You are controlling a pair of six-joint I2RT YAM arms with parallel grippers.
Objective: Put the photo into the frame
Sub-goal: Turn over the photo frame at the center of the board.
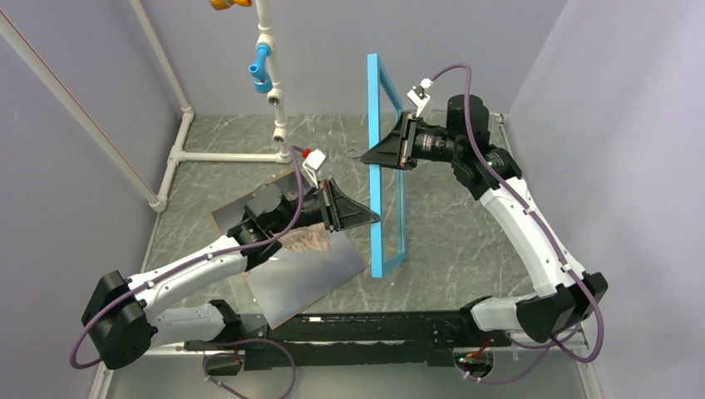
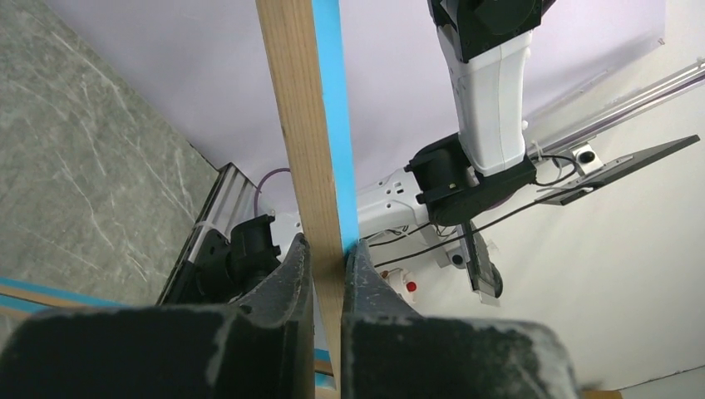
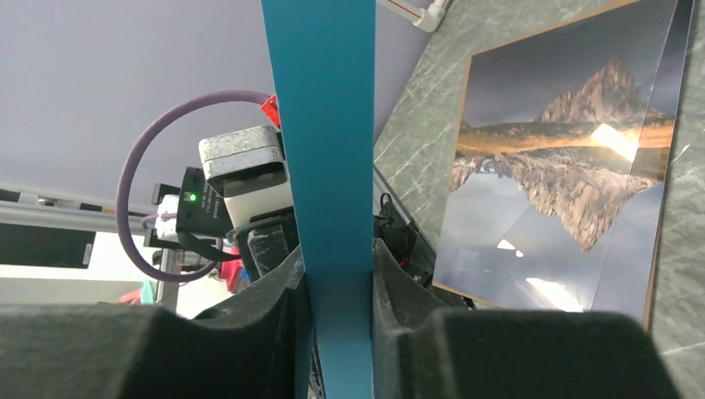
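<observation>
The frame (image 1: 373, 100) is held upright in the air, its blue front and tan wood back both showing. Low on its near bar, my left gripper (image 1: 374, 218) is shut; the left wrist view shows the wood-and-blue bar (image 2: 303, 125) pinched between the left gripper (image 2: 327, 258) jaws. Higher up, my right gripper (image 1: 366, 158) is opening around the frame; the blue bar (image 3: 320, 125) fills the right gripper (image 3: 339, 258). The photo (image 1: 308, 270) of a mountain and lake lies face up under the left arm, also clear as the photo (image 3: 557, 166).
A brown backing board (image 1: 224, 214) lies under the photo, its corner sticking out at the left. A white pipe stand (image 1: 270, 83) rises at the back left. Purple walls close in the table, and a black rail (image 1: 374, 332) runs along the near edge.
</observation>
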